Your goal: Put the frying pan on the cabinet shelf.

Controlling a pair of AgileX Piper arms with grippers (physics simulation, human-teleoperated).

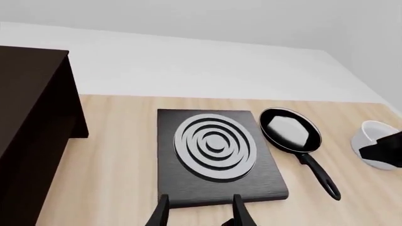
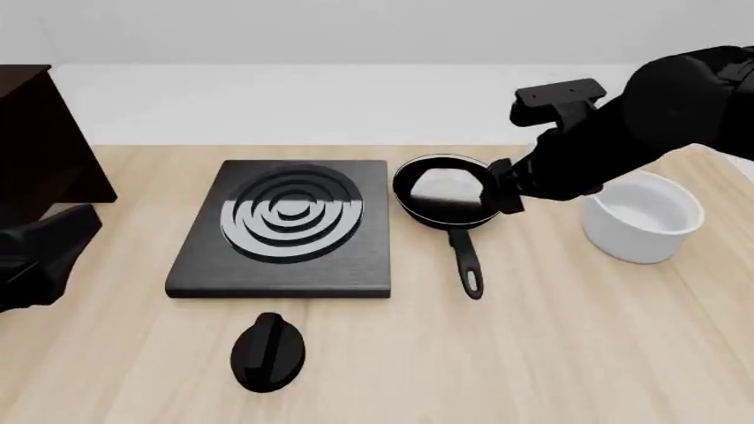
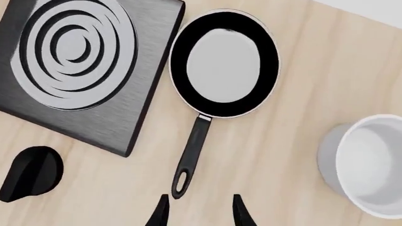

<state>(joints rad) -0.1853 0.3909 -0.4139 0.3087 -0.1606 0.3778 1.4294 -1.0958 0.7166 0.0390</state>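
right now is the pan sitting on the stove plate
No, the frying pan rests on the bare table beside the stove plate.

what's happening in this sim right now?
Nothing is held yet. The frying pan sits on the table between the stove plate and the white pot, handle toward the arms. The right gripper hovers open above the pan's handle end. The left gripper, also open, hangs near the stove plate's front edge. The dark cabinet stands at far left.

Matte black arms; slim tapered fingers (image 3: 240,211)
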